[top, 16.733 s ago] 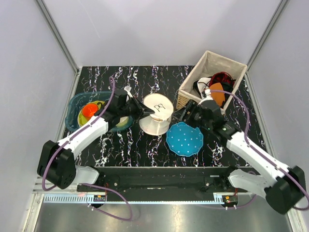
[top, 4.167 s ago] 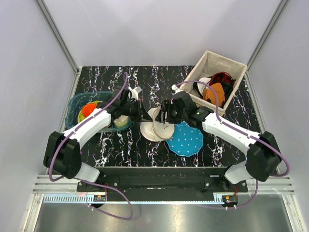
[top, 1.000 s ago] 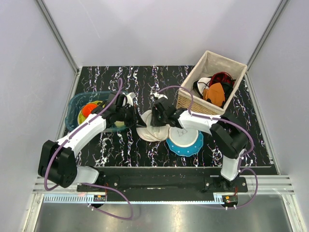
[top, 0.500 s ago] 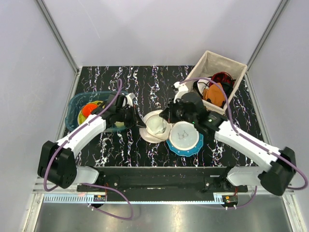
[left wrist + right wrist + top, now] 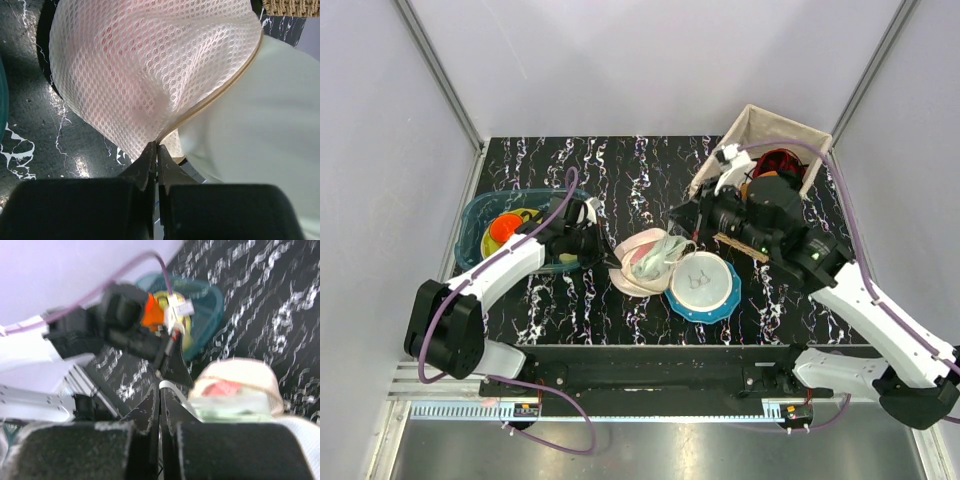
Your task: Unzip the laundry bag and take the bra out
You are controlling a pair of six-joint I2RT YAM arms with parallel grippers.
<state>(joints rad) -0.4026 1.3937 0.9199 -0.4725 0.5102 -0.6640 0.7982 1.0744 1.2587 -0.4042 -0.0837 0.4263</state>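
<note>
Closest to the arm bases lies a teal white-dotted scalloped disc (image 5: pixel 692 314) on the black, white-veined counter (image 5: pixel 620 170). Over most of it rests what looks to be one smooth white half of the cream-white round mesh laundry bag (image 5: pixel 632 278), printed with a small dark mark; the netted half sits just to the disc's left, its mouth gaping. The left pincer (image 5: pixel 597 250) comes in low from the left with its fingers pressed fully together on the bag's rim. The left wrist view shows the mesh and the tan zip seam nipped between the tips, with salmon pink showing through the netting. From the open mouth the soft padded bra (image 5: pixel 656 250), pale whitish-mint, stretches up and to the right, partly inside the bag and partly out. Its upper end meets the right pincer (image 5: pixel 683 222), which hangs above the counter on a raised arm, fingers closed tight. The right wrist view is blurred, but pale mint fabric runs off from beside the shut tips. Farther left sits a teal translucent plastic basin (image 5: pixel 472 222) with an orange bowl-like piece (image 5: pixel 501 228) in it. At the far right corner stands a woven wicker basket (image 5: pixel 790 127) with a pale liner, holding red and dark clothes (image 5: pixel 782 160) — half hidden by the right arm.
</note>
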